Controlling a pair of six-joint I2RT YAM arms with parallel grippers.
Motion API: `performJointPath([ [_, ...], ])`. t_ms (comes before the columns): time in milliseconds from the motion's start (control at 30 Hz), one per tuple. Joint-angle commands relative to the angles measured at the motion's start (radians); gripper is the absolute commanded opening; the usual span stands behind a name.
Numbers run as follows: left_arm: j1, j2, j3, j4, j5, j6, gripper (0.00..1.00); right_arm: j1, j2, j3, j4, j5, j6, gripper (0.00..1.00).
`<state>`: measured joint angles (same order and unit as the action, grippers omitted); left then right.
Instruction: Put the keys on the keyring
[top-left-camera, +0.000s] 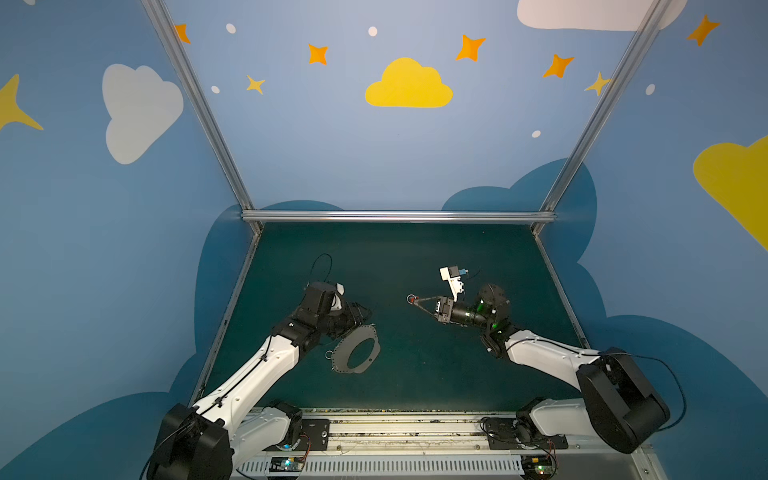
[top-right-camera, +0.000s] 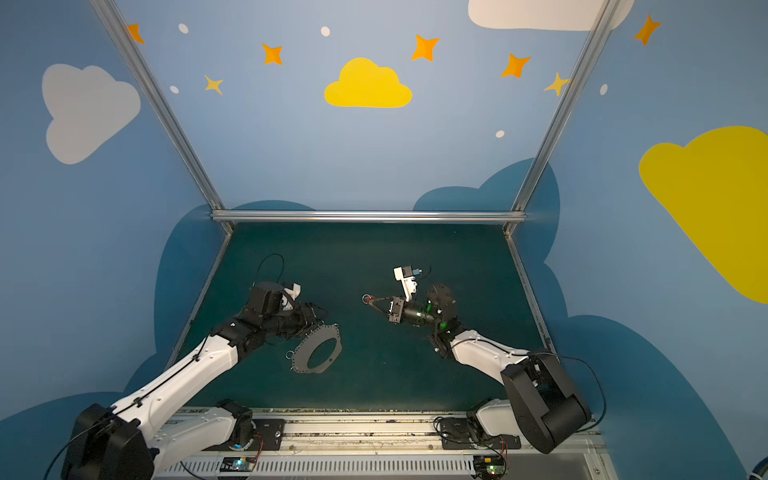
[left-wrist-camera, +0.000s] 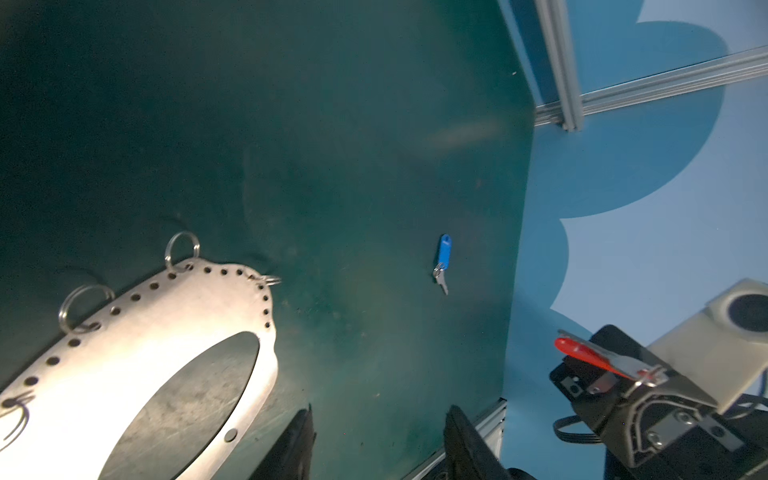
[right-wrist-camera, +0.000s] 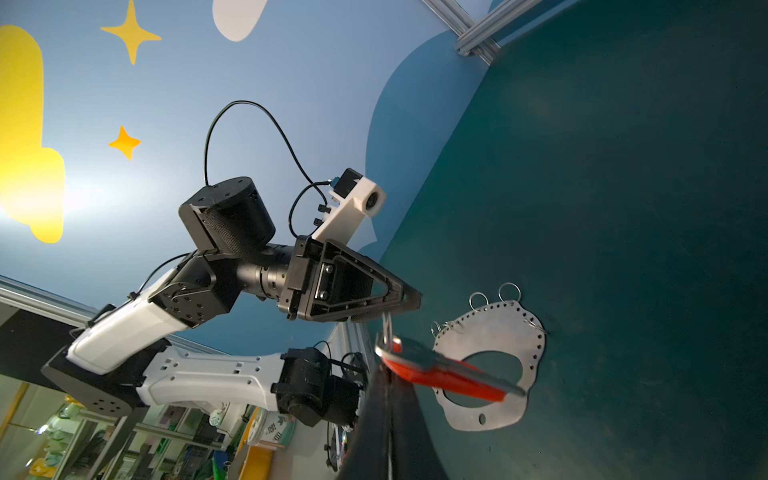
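On the green mat (top-left-camera: 415, 257), left of centre, the keyring (top-left-camera: 341, 353) (top-right-camera: 302, 353) lies flat, and the mat shows through its big oval hole. Wire rings (left-wrist-camera: 182, 247) hang from small holes along its edge and rest on the mat.

The left gripper (top-left-camera: 360, 319) (left-wrist-camera: 379, 411) hovers at the keyring's far-left edge in both top views. Its fingers stand apart with nothing between them. In the left wrist view the keyring lies off to one side of them, not in the gap.

The right gripper (top-left-camera: 415, 300) (top-right-camera: 370, 300) sits right of centre, raised off the mat and pointing toward the left arm. Its fingers are pressed together on the red key (right-wrist-camera: 436, 370) (left-wrist-camera: 582, 351), pinching tag and blade together, with the small split ring sticking out past the fingertips. In the right wrist view the red key crosses in front of the keyring's hole, but both top views show the two well apart.

The blue key (left-wrist-camera: 444, 257) shows only in the left wrist view. It lies flat on the mat, well apart from the keyring and nearer the mat's edge by the wall.
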<state>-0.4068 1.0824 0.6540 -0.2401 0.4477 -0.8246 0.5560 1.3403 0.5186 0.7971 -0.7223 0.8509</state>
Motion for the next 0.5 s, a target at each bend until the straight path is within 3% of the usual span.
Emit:
performJointPath([
  [0, -0.033, 0.002, -0.004, -0.013, -0.068, -0.004, 0.52, -0.014, -0.04, -0.027, -0.059, 0.03, -0.068, 0.0],
  [333, -0.095, 0.123, 0.016, -0.148, -0.21, -0.014, 0.53, -0.015, -0.081, -0.061, -0.137, 0.052, -0.089, 0.0],
  [467, -0.096, 0.112, 0.019, -0.247, -0.357, -0.026, 0.57, -0.01, -0.072, -0.066, -0.138, 0.05, -0.081, 0.0],
])
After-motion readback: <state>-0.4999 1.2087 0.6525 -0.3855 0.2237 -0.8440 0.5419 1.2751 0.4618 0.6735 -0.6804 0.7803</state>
